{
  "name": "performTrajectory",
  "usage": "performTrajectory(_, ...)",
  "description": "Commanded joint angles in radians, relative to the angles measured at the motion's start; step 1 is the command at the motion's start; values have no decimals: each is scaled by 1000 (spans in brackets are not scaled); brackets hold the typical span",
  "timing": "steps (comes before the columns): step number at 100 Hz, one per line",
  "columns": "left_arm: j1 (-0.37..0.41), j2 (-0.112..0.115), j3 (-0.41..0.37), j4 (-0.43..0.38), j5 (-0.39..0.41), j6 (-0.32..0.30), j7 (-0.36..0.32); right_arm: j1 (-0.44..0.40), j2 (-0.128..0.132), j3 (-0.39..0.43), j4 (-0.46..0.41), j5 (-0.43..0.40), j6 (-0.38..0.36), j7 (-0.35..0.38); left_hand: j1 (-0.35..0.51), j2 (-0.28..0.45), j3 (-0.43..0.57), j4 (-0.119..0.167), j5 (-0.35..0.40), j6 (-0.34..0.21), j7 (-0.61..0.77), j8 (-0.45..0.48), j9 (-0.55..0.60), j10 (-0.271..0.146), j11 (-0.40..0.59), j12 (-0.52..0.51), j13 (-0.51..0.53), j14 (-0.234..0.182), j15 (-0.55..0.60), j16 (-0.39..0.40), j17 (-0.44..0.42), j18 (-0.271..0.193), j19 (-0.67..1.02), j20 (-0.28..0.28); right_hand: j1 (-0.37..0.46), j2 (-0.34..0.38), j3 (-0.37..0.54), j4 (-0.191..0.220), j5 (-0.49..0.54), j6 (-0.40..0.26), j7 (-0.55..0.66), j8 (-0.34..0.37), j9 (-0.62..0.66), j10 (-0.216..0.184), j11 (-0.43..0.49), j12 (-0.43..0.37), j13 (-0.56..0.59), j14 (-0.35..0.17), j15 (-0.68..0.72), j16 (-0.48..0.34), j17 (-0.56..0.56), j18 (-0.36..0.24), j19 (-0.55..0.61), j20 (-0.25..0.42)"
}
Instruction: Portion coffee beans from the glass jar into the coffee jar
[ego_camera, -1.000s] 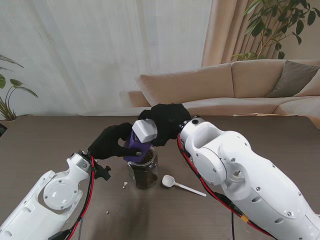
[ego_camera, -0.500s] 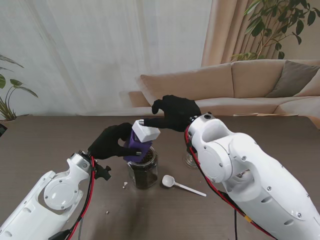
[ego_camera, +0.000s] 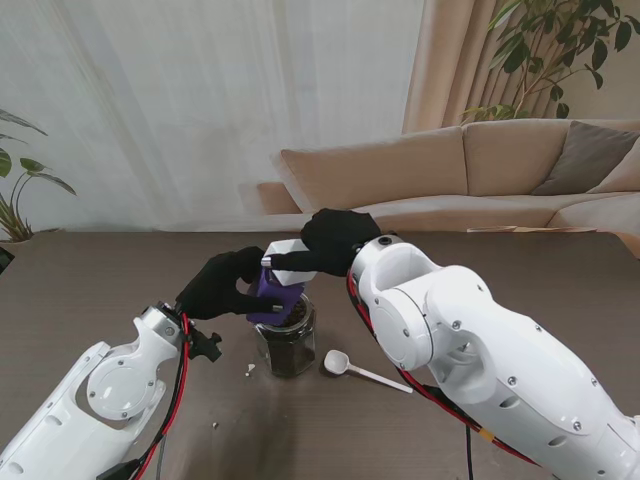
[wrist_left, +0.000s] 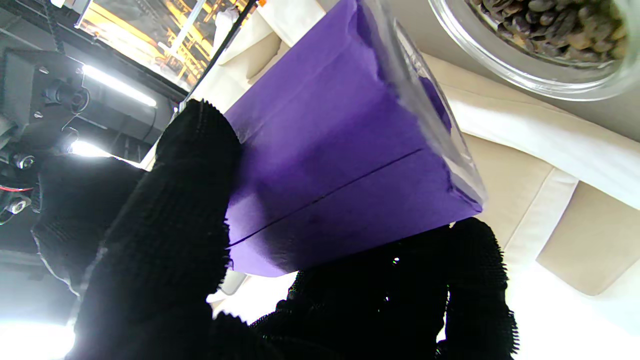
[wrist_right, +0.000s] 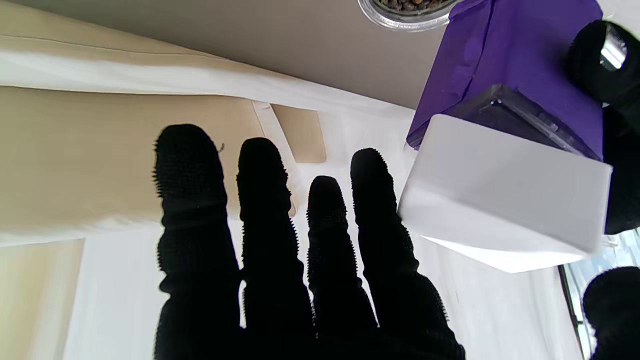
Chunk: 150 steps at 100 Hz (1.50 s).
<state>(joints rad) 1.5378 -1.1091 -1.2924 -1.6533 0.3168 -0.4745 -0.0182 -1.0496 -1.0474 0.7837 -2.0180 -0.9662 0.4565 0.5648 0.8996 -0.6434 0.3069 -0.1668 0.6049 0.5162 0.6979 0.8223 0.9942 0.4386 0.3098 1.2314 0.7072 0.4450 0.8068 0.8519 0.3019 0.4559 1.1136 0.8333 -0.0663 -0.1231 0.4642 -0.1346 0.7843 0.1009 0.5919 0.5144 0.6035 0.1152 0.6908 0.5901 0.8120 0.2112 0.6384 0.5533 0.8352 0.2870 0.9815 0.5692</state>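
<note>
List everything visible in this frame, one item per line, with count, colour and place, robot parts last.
purple container: 1, purple body with a white base, tipped mouth-down over the glass jar, held by the left hand
glass jar: 1, clear, full of dark coffee beans, upright on the table near me
scoop: 1, white, lying on the table right of the glass jar
crumbs: a few, pale, on the table left of the glass jar
table: 1, dark brown
sofa: 1, beige, beyond the table
plants: 2, green, far right and far left
curtain: 1, white, behind
left hand: 1, black glove, gripping the purple body
right hand: 1, black glove, at the white base, fingers spread
</note>
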Motion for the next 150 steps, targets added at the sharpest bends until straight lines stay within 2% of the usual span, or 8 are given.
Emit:
performTrajectory(1,2,-4,-2,-8,-2,1,-15,2,2,-10,2,-10,-29,36,202,159,300,73,56,-42,429,65,71,-97,89,25,39,27,13,13,1,-55,64,27,34,-28,14,28,46,-89,0,2,27,19,2,21,41,2,15,10,-440,27,32,16)
performTrajectory(23,1,-4,-2,-5,-2,-6,-14,4,3,-4,8,-33,-75,54,201,159,299,73,56,-43,430,66,71,-98,89,26,39,26,13,13,1,-56,63,27,271,-159,52,48,0,-126,-12,18,38,6,4,26,72,-23,22,12,-418,18,43,8)
performTrajectory(42,3,-4,-3,-7,0,-5,-14,0,6,12,17,-36,-107,63,201,159,299,73,56,-42,429,66,71,-98,89,26,38,26,12,13,0,-58,63,27,276,-288,334,8,-199,-183,-74,20,4,-23,11,25,69,-37,21,13,-420,10,44,-8)
performTrajectory(76,-1,-3,-1,-3,-2,-6,-18,36,8,-5,67,37,-108,50,202,159,299,74,56,-43,430,66,71,-98,90,26,37,25,13,13,0,-57,63,27,328,-372,131,25,-380,-241,-177,2,-56,-28,-16,-12,31,-15,-34,-5,-435,18,22,-9)
performTrajectory(92,-3,-3,1,-1,-4,-4,-21,39,1,-13,97,103,-91,-10,202,160,298,73,56,-42,429,66,70,-98,89,26,36,27,12,13,-2,-58,62,27,406,-397,147,33,-317,-218,-46,81,-23,15,-16,-49,46,-1,-85,-31,-420,36,13,-12)
performTrajectory(105,-3,-3,2,0,-3,-3,-19,13,-12,0,116,122,-112,-95,202,159,298,74,57,-41,428,66,71,-96,89,26,36,28,12,13,-1,-57,62,28,404,-453,523,-12,-169,-238,168,163,92,7,12,-49,108,-23,-62,-24,-380,33,36,-24)
performTrajectory(112,-2,-4,2,0,-2,-2,-17,-2,-19,11,124,120,-135,-142,202,159,298,73,57,-42,429,66,71,-97,89,26,37,29,12,13,-1,-57,62,28,486,-518,580,-168,-88,-308,409,3,221,-31,23,-34,183,-55,-31,-18,-330,30,72,-44)
performTrajectory(150,7,-6,-3,-3,6,10,-7,-67,-38,92,106,207,-158,-256,203,160,297,74,56,-41,427,66,70,-96,89,26,35,28,12,13,-2,-57,62,28,556,-600,714,-173,57,-328,523,-22,437,-87,-11,35,332,-102,-31,5,-244,31,123,-69)
